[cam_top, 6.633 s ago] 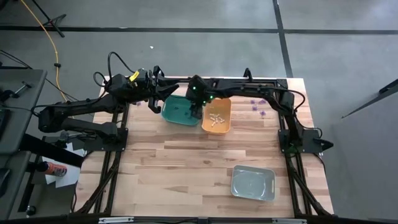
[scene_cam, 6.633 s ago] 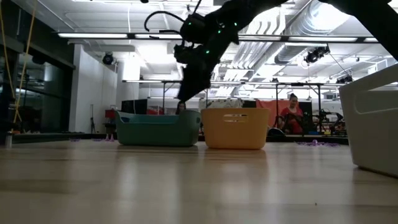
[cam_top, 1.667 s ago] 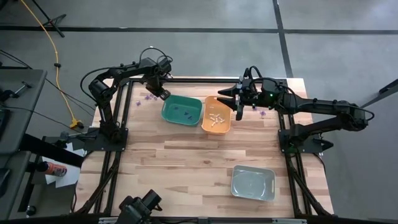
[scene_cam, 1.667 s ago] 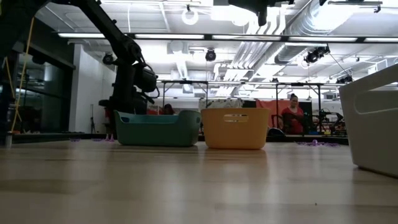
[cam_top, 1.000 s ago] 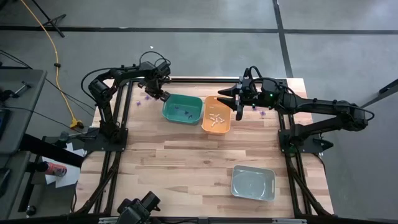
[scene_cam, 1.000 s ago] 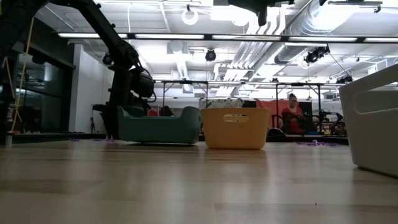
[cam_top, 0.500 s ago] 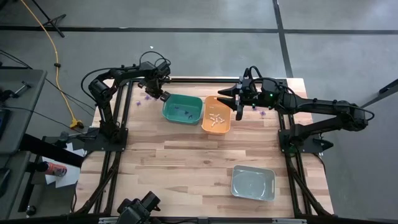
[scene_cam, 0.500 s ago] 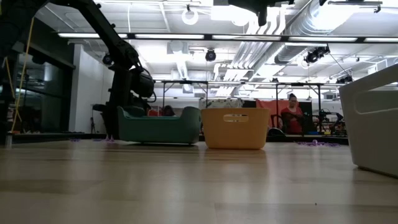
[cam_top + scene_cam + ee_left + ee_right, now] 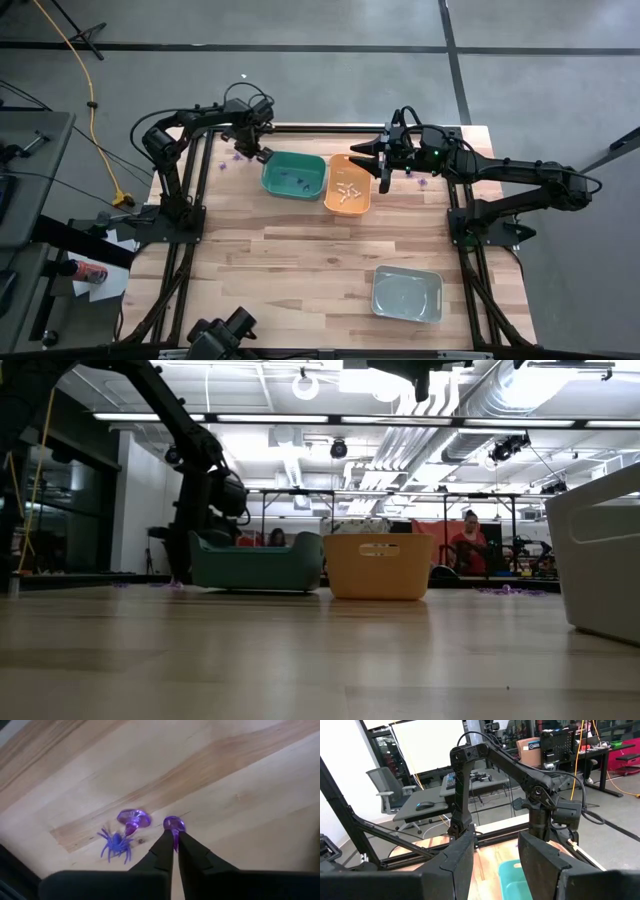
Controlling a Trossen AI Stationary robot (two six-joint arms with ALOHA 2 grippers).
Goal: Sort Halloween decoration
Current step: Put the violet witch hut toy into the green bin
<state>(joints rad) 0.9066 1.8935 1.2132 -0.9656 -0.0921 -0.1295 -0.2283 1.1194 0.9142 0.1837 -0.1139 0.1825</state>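
At the far left corner of the pale wooden plank table [image 9: 300,265], the left gripper [image 9: 173,840] is down at the surface with its 2 dark fingers pinched together on a small purple plastic ring-like trinket [image 9: 173,824]; it sits just beside the teal-green plastic bin [image 9: 294,176], which looks tipped in the low view. Close by on the wood lie 1 more purple ring trinket [image 9: 133,818] and a tiny purple plastic spider [image 9: 115,842], both loose. The step in hand appears to be the pick-up of a purple piece; the next move likely calls for a clean lift and a short carry over the green bin's rim, where dark bits already lie, then a release. Next along stands the orange plastic bin [image 9: 349,185], touching the green one and holding whitish cream pieces [image 9: 347,192]. The right gripper [image 9: 384,168] hovers just beside the orange bin's right edge, fingers spread apart and holding nothing. More purple trinkets [image 9: 417,165] lie scattered by the far right corner, and a grey plastic bin [image 9: 407,294] stands well apart near the front. Beyond the table is a bright workshop with ceiling lights, desks, an office chair [image 9: 391,795] and a seated person in red [image 9: 468,546].
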